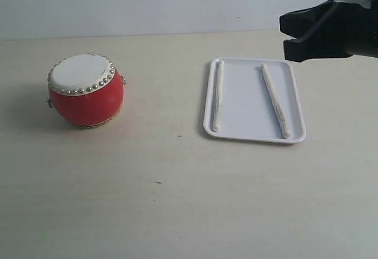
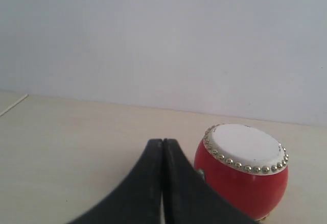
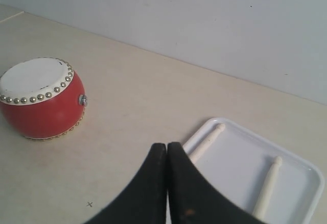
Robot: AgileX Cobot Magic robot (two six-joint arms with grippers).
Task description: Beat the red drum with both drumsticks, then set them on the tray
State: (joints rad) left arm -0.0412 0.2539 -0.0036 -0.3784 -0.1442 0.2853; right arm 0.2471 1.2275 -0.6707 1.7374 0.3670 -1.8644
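The red drum (image 1: pixel 86 91) with its off-white top stands upright on the left of the table. Two pale drumsticks, one (image 1: pixel 218 94) and the other (image 1: pixel 276 100), lie apart and lengthwise inside the white tray (image 1: pixel 245 100) to the right of the middle. My right gripper (image 1: pixel 285 37) hovers above the tray's far right corner, shut and empty. The right wrist view shows its closed tips (image 3: pixel 167 145) over the tray's edge (image 3: pixel 202 129), with the drum (image 3: pixel 41 101) further off. My left gripper (image 2: pixel 162 141) is shut and empty, well away from the drum (image 2: pixel 245 183); it is out of the exterior view.
The pale wooden table (image 1: pixel 177 200) reaches back to a plain light wall (image 1: pixel 147 5). A small dark mark (image 1: pixel 179 135) lies on the table between the drum and the tray.
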